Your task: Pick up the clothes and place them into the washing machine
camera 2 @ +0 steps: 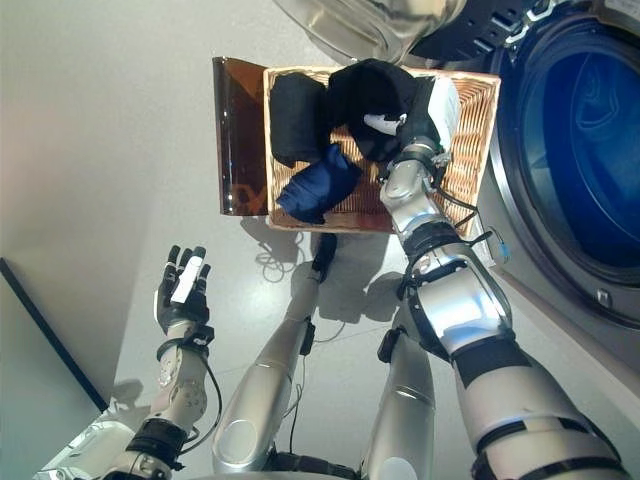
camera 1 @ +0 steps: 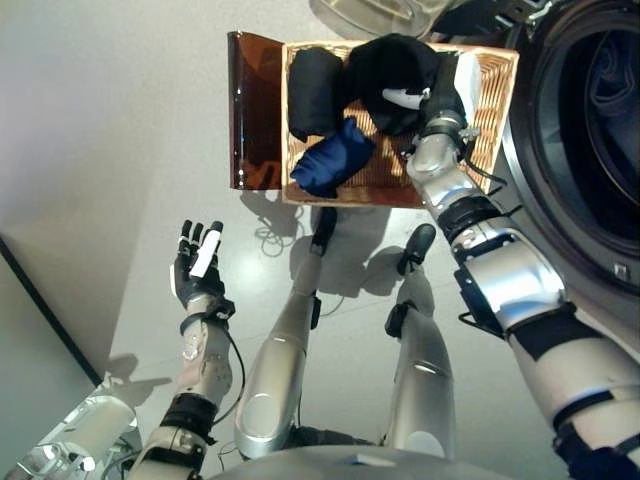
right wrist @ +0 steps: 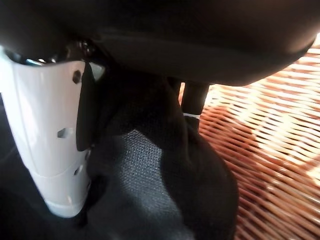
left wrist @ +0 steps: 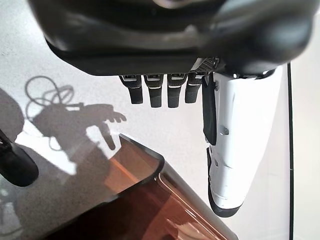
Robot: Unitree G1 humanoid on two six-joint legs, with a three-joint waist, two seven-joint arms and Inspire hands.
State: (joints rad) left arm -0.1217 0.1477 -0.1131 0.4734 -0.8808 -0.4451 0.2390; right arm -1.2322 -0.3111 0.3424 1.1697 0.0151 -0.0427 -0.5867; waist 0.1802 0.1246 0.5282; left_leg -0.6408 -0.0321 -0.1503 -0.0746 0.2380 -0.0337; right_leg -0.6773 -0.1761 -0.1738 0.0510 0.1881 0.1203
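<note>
A wicker basket (camera 1: 503,95) stands on a brown translucent table and holds a bunched black garment (camera 1: 388,55), a second black garment (camera 1: 314,92) and a dark blue one (camera 1: 332,160). My right hand (camera 1: 441,102) reaches into the basket. Its white-covered thumb (right wrist: 55,150) and a finger (right wrist: 192,97) pinch a fold of the black garment (right wrist: 150,185) over the basket's weave (right wrist: 280,150). My left hand (camera 1: 197,265) is held over bare floor at the lower left, well short of the basket, with its fingers (left wrist: 155,90) straight and nothing in it.
The washing machine's round opening (camera 1: 590,130) is directly right of the basket, and its door (camera 1: 380,12) hangs at the top edge. The brown translucent table shows along the basket's left side. Grey floor lies to the left.
</note>
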